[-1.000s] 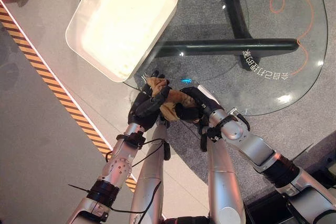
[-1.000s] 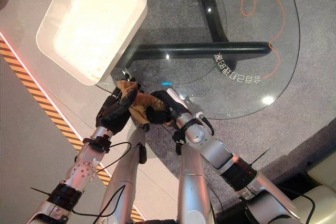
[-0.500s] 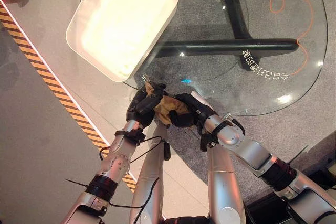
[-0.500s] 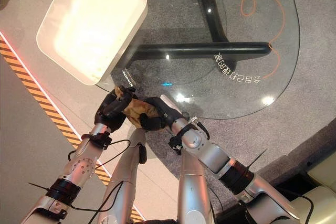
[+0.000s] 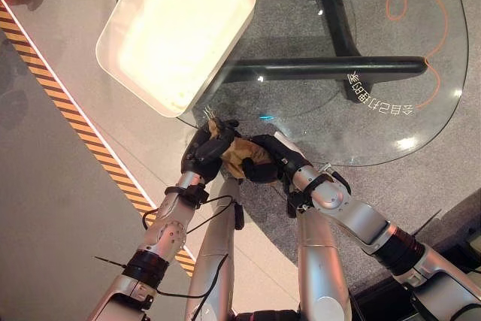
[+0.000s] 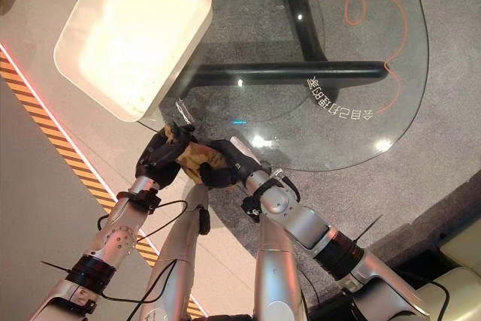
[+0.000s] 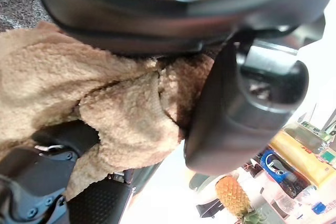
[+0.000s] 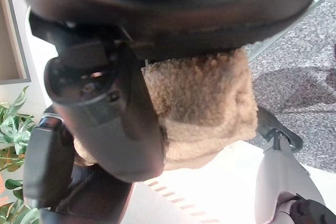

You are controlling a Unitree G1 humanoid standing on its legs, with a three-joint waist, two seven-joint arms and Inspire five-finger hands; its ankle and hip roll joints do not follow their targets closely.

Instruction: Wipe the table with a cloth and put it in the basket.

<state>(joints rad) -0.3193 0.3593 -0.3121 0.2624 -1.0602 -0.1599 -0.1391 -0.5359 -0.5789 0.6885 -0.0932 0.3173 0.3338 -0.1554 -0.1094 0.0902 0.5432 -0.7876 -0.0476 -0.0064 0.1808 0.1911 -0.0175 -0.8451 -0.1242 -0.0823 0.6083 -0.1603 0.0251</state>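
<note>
A brown fluffy cloth (image 5: 240, 152) is bunched up at the near edge of the glass table (image 5: 376, 129), held between both hands. My left hand (image 5: 203, 158) has its fingers curled round the cloth's left end. My right hand (image 5: 264, 166) grips the right end. In the left wrist view the cloth (image 7: 121, 108) is pressed under the left thumb (image 7: 236, 119), with the right hand (image 7: 31, 187) just beyond it. The right wrist view has the cloth (image 8: 205, 108) squeezed against the right thumb (image 8: 115, 124). The white basket (image 5: 122, 83) stands on the table's far left corner, a short way beyond the hands.
A dark table leg (image 5: 323, 68) shows through the glass. An orange line (image 5: 421, 5) loops on the glass top of the table's right part. A black-and-yellow striped tape (image 5: 68, 110) runs along the floor to the left.
Both hands have shifted slightly left with the cloth, and the left hand's fingers have curled tighter round it. Over the last half second almost nothing moved.
</note>
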